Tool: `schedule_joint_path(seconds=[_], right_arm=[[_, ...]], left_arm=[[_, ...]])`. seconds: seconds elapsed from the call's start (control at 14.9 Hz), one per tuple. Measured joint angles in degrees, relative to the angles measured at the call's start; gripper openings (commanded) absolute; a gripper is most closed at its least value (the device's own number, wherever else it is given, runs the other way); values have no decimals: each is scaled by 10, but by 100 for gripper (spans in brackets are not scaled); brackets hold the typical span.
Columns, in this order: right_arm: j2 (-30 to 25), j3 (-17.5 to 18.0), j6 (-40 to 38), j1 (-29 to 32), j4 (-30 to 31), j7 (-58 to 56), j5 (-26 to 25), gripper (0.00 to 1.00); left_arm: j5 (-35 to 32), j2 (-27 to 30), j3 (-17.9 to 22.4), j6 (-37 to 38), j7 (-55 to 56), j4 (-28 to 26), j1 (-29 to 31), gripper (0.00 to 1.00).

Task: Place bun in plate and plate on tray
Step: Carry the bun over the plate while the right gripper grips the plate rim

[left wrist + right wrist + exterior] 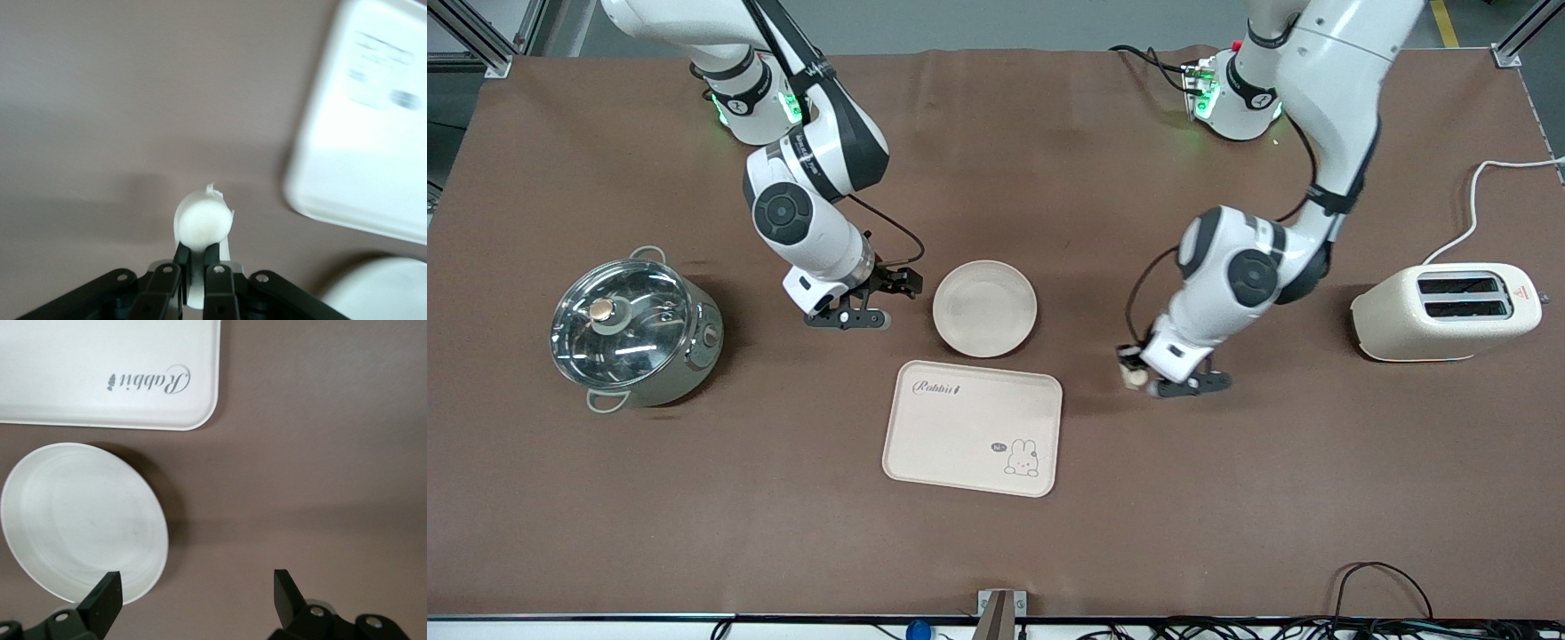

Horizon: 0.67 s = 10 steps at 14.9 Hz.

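My left gripper is shut on the bun, a small pale lump, low over the brown table beside the tray, toward the left arm's end. In the left wrist view the bun sits between the dark fingertips, with the tray and the plate's rim nearby. The round cream plate lies empty on the table, just farther from the front camera than the tray. My right gripper is open and empty beside the plate, toward the right arm's end. The right wrist view shows the plate and the tray.
A steel pot with a glass lid stands toward the right arm's end. A cream toaster with a white cable stands toward the left arm's end. Brown cloth covers the table.
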State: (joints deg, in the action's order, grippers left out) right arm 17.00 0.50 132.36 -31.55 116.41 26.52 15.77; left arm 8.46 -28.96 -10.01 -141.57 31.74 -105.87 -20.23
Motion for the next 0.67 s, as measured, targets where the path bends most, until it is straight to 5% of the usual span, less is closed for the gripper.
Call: schedule_joint_path(seconds=[0.34,0.47,0.6,0.67], right_arm=[[21,0,100,-54,43,47,41,97],[51,0,143,-73,46,61,42,83],[74,0,162,-80,45,66,44,70],[81,0,165,-81,45,68,44,65]], left_arm=[[-25,-50,0,21,173,61,-133,3],[-26,-75,1,21,216,72,-160,31],[-26,-94,1,20,244,85,-174,44],[-26,-101,1,19,252,92,-178,79]])
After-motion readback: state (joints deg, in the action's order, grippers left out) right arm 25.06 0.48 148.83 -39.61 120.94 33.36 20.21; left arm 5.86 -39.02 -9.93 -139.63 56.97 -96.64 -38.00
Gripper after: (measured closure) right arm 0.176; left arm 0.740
